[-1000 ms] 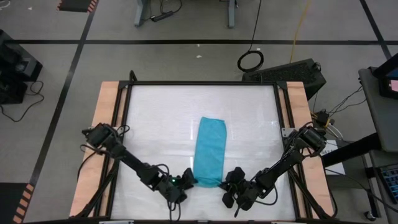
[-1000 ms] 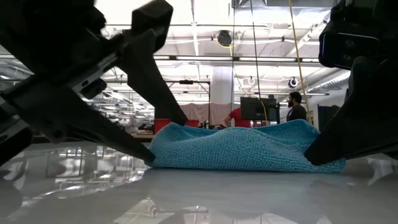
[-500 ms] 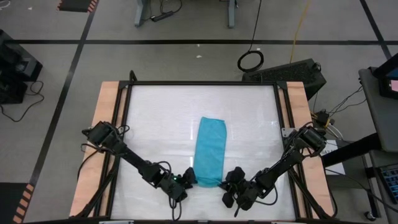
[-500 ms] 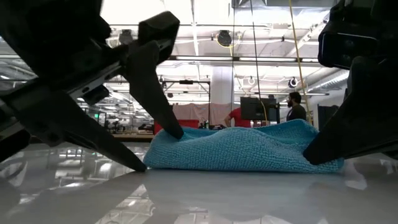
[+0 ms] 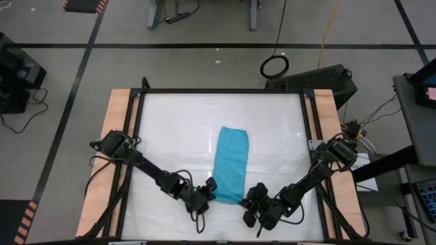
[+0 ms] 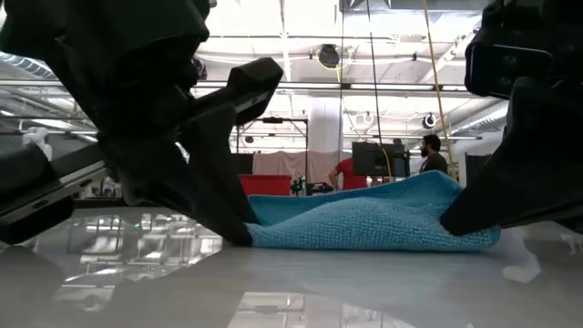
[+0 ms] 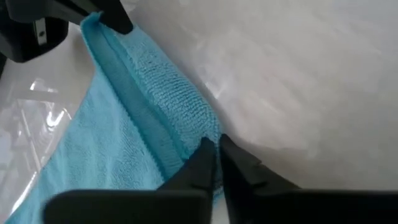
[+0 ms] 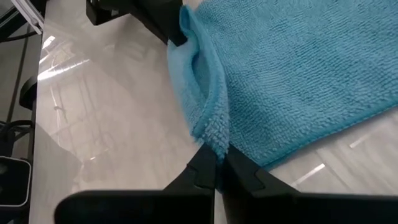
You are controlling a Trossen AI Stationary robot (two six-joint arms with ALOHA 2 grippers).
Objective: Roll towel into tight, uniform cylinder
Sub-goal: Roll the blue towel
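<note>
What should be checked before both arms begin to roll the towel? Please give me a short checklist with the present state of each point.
1. Left gripper shut on its near corner of the towel: ok.
2. Right gripper shut on the other near corner: ok.
3. Near edge raised off the table, low view: ok.
4. Towel lies as a straight folded strip: ok.
5. Far end flat and free: ok.
6. Both corners gripped equally deep: cannot tell.
</note>
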